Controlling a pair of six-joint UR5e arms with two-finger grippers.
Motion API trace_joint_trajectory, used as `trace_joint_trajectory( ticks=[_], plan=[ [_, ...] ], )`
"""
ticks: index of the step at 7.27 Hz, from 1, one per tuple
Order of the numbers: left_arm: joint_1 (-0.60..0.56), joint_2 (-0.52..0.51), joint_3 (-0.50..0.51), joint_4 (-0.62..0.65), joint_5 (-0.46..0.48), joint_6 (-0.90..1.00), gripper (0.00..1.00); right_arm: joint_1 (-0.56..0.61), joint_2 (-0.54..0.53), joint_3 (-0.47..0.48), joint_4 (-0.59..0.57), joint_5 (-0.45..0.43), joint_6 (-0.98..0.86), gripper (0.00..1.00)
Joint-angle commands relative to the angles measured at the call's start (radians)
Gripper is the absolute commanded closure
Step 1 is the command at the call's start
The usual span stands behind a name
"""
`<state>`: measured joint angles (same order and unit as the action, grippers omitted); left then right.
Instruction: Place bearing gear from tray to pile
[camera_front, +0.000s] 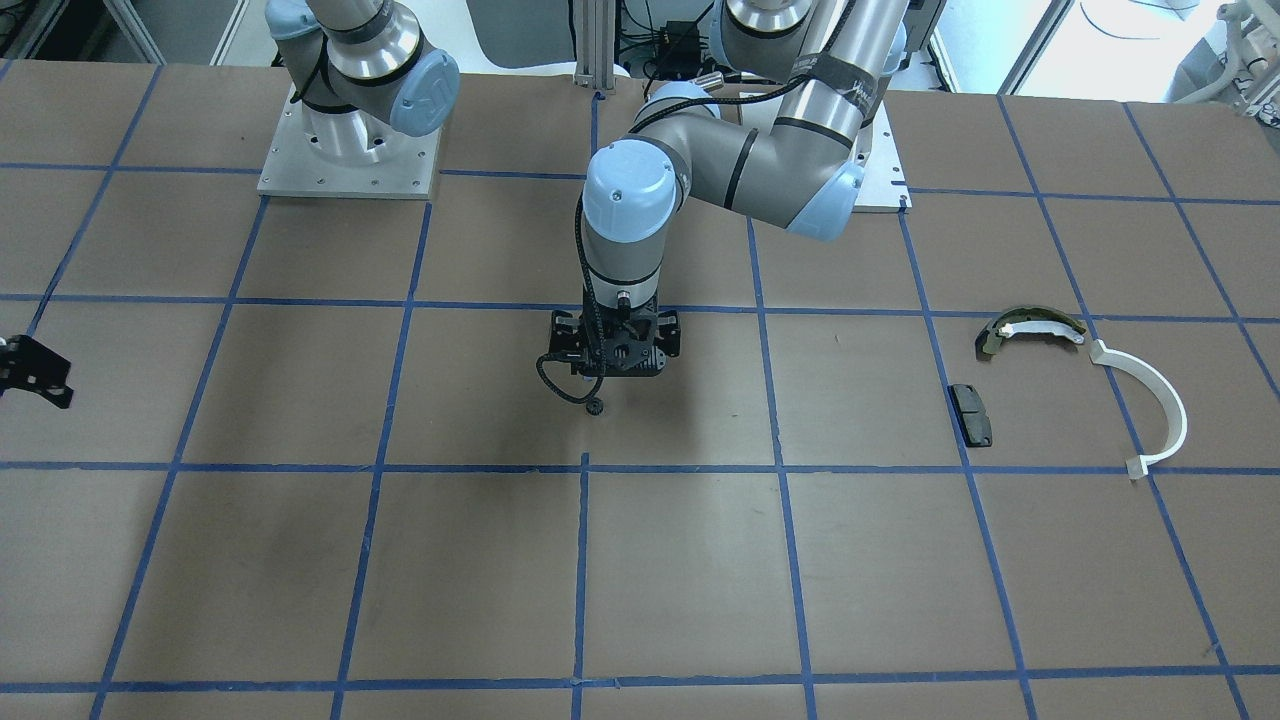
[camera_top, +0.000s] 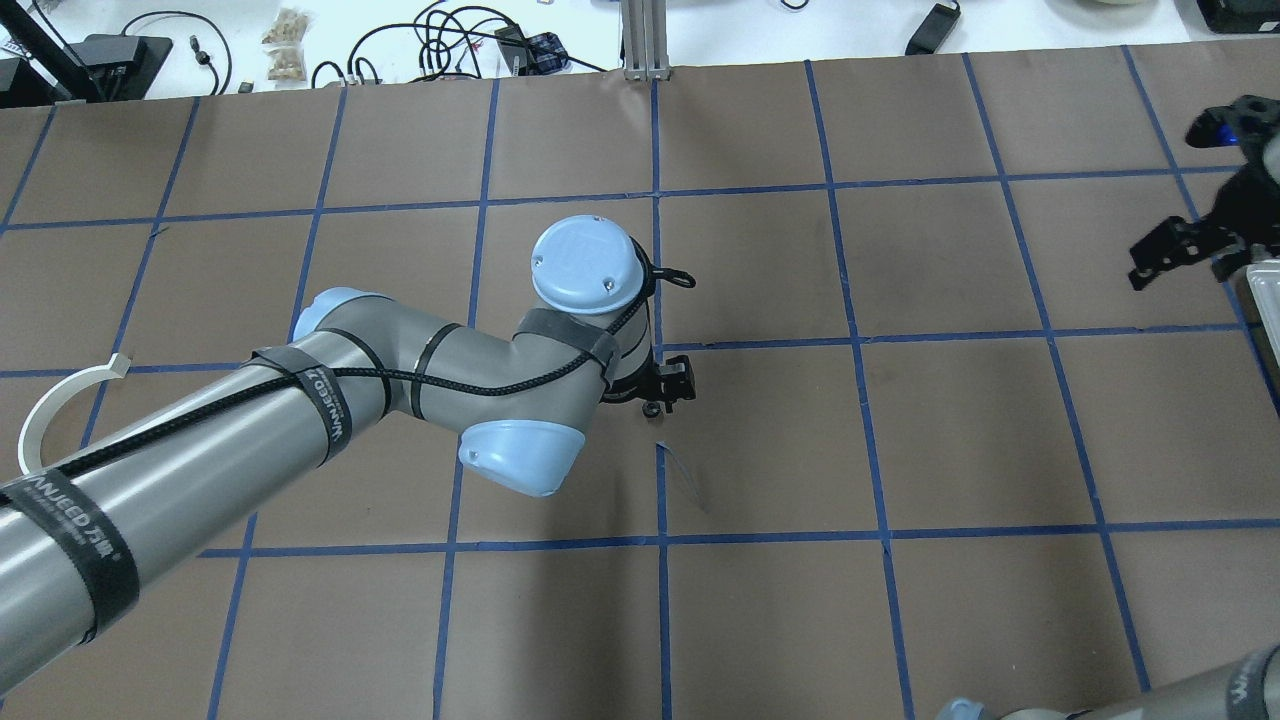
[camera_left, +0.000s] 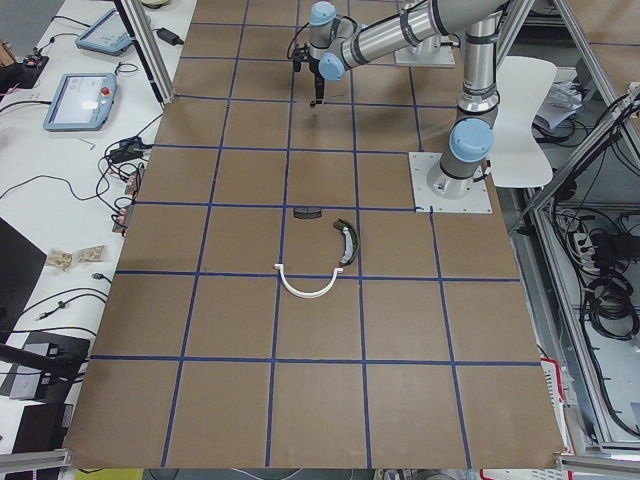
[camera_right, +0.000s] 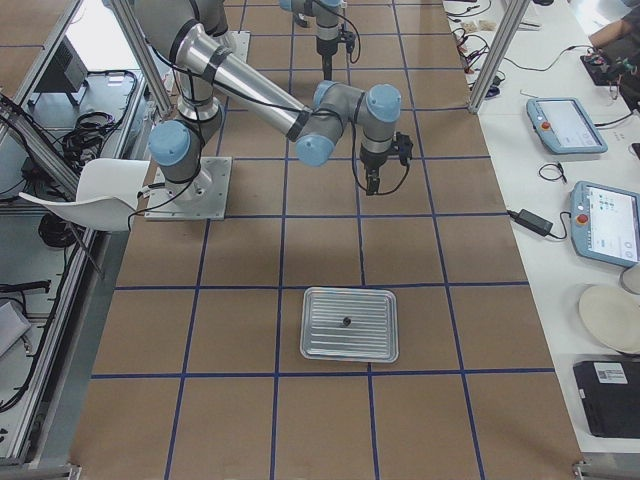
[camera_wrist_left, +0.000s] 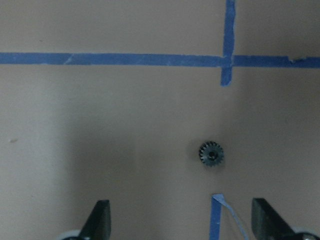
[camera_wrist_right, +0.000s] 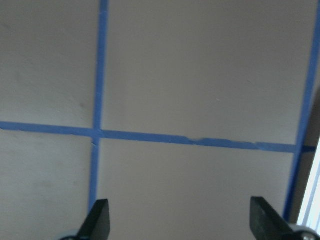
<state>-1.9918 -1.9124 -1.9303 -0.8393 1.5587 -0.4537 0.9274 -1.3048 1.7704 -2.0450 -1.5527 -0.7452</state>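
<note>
Under left gripper, jaws apart: bearing gear on table

Black toothed gear lies flat on bare table, right of centre. Ribbed metal tray sits lower centre. Pile lies mid-right: olive shoe, white half-ring, black pad.

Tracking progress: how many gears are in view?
2. One gear lies on the table below the open left gripper. A second small dark part, likely a gear but too small to confirm, sits in the tray's middle.
</note>
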Motion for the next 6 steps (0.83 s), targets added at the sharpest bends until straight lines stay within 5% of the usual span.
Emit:
trace_joint_trajectory(
  ticks=[1,4,6],
  plan=[
    [-0.010,-0.063,0.004,0.066,0.003,-0.014,0.00,-0.155,0.045,-0.003,-0.079,-0.006,-0.193,0.00],
    [-0.015,-0.125,0.004,0.152,0.003,-0.017,0.01,-0.268,0.168,-0.008,-0.222,0.005,-0.339,0.00],
    [-0.016,-0.126,0.001,0.161,0.003,-0.013,0.34,-0.275,0.212,-0.070,-0.225,-0.006,-0.373,0.04]
  ],
)
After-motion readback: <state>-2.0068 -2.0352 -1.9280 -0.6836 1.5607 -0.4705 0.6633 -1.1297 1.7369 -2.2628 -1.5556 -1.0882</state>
